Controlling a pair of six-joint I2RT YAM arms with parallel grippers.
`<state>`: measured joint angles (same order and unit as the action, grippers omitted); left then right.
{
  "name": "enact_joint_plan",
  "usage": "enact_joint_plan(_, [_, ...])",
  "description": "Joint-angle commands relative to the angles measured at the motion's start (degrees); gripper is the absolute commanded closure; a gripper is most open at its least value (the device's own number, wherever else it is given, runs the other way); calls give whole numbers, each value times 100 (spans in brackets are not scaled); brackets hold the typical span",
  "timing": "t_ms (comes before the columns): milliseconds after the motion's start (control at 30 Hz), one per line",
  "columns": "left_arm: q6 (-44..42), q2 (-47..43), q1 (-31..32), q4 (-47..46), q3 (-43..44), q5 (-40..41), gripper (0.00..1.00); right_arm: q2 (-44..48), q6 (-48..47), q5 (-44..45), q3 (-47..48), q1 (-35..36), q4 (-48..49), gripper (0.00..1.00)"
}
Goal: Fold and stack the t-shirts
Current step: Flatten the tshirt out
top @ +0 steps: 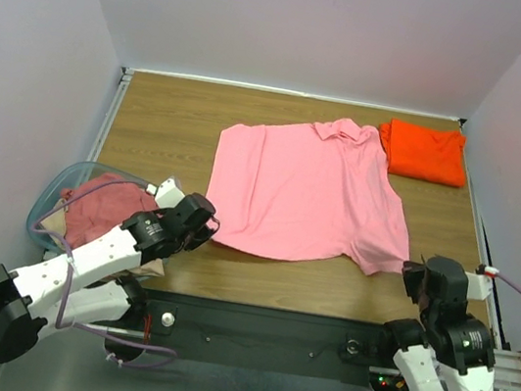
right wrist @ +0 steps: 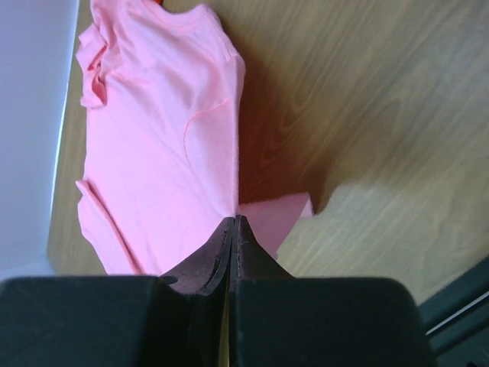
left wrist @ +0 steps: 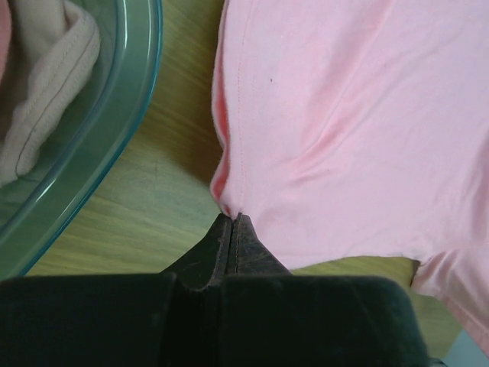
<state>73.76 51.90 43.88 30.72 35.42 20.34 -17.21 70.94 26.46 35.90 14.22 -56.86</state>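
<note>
A light pink t-shirt (top: 306,188) lies spread on the wooden table, collar toward the back. My left gripper (top: 206,225) is shut on its near left corner; the left wrist view shows the closed tips (left wrist: 231,217) pinching the pink fabric (left wrist: 344,122). My right gripper (top: 413,275) is shut on the shirt's near right edge; in the right wrist view the closed tips (right wrist: 234,219) hold the pink fabric (right wrist: 153,153), lifted slightly off the table. A folded bright orange t-shirt (top: 424,150) lies at the back right. A dusty rose shirt (top: 104,211) sits in the tub.
A clear bluish plastic tub (top: 50,200) stands at the near left, right beside my left arm; its rim (left wrist: 114,115) shows in the left wrist view, with pale tan fabric (left wrist: 46,99) inside. Walls close off the table on the left, right and back.
</note>
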Motion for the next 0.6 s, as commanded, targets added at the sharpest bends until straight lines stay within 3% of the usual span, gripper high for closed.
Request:
enact_joint_plan(0, [42,-241,15,189,-254,-293,100,385,456,657,740,2,-1079,100])
enact_joint_plan(133, [51,-382,51,206,-360,-460,100,394,483,1071,1208,2,-1582,100])
enact_joint_plan(333, [165,-523,121,356,-466,-680,100,403,491,1230,1130,-7,-1600,100])
enact_joint_plan(567, [-247,-295,130,-39,-45,-382,100,52,-44,941,805,2,-643,100])
